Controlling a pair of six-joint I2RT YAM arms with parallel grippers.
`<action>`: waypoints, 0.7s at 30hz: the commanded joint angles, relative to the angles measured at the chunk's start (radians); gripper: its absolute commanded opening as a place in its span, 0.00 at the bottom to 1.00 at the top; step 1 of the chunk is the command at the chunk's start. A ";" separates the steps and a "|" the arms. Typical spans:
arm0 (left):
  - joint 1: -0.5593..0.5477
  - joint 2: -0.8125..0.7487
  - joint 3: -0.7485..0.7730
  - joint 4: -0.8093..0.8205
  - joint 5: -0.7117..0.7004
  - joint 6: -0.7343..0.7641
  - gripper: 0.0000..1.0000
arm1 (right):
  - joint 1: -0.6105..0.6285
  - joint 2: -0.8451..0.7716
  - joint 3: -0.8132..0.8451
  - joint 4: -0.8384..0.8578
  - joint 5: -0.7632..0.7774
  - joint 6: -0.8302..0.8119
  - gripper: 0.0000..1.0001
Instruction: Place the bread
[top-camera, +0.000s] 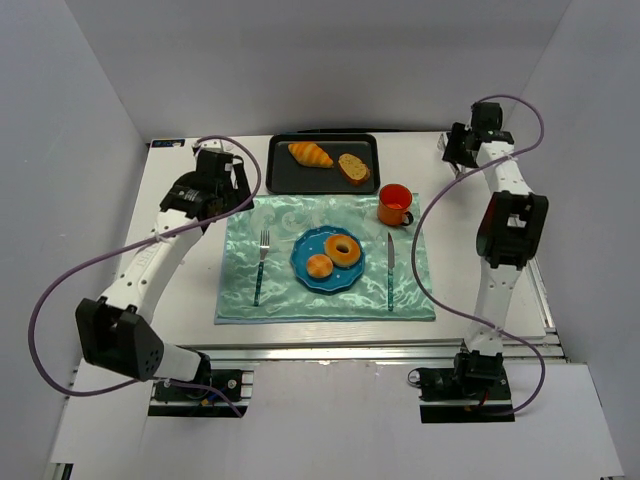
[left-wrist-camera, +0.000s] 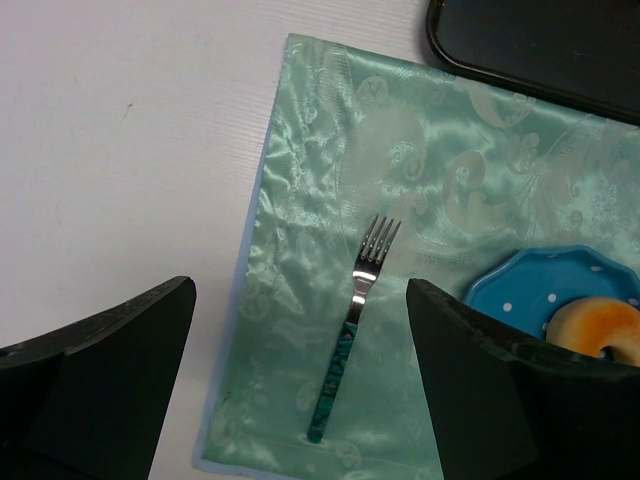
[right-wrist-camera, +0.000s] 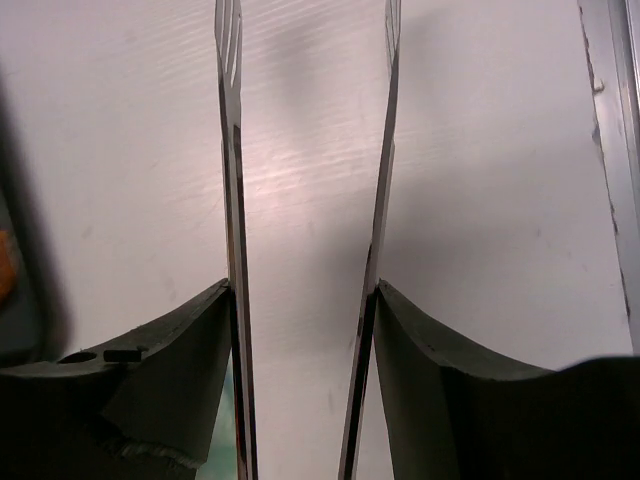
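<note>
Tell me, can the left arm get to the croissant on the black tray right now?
Probably yes: the left claw hangs open just left of the black tray, and nothing stands between it and the croissant.
</note>
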 joint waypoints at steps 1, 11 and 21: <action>0.003 0.041 0.056 0.012 -0.014 -0.015 0.98 | 0.006 0.138 0.194 0.017 0.056 -0.035 0.62; 0.003 0.101 0.065 -0.006 0.002 -0.039 0.98 | -0.010 0.312 0.211 0.100 0.163 0.060 0.69; 0.003 -0.026 0.026 -0.025 0.002 -0.035 0.98 | -0.010 0.097 0.144 0.039 0.196 0.086 0.89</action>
